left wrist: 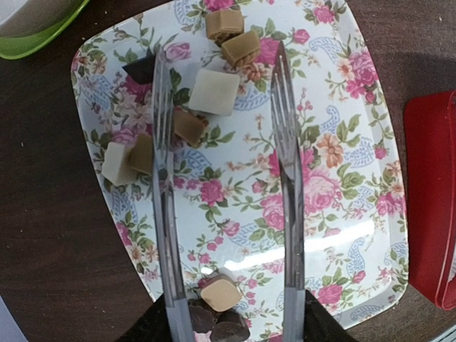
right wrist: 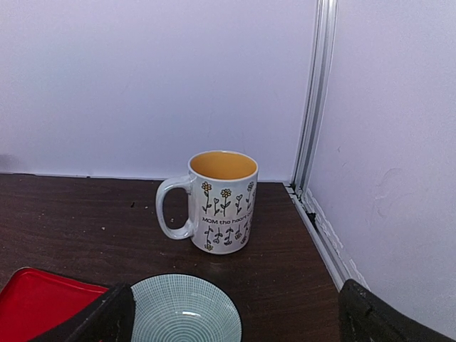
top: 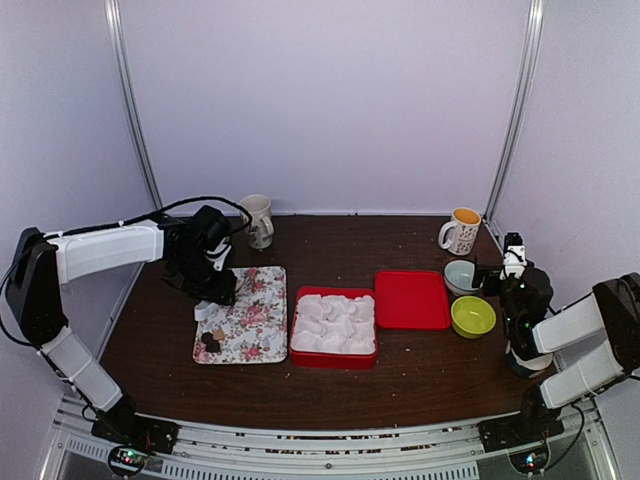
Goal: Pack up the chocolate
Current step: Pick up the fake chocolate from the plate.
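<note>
Chocolate (left wrist: 214, 91): small tan, pale and dark pieces scattered on the floral tray (left wrist: 342, 142), left on the bench (top: 420, 370).
Left fingers (left wrist: 146, 329): part open on metal tongs (left wrist: 285, 178), whose arms are spread over the pieces.
Right fingers (right wrist: 107, 317): released, spread wide, facing a mug (right wrist: 221, 203) at far right.
Red box (top: 333, 361): paper-lined, just right of the tray.

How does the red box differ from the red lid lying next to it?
The red box has raised walls and is lined with crumpled white paper. The red lid is shallow and bare. The box lies next to the flowered tray, and the lid lies further right, by the green bowl. Both are red rounded rectangles of similar outline, side by side on the table.
</note>
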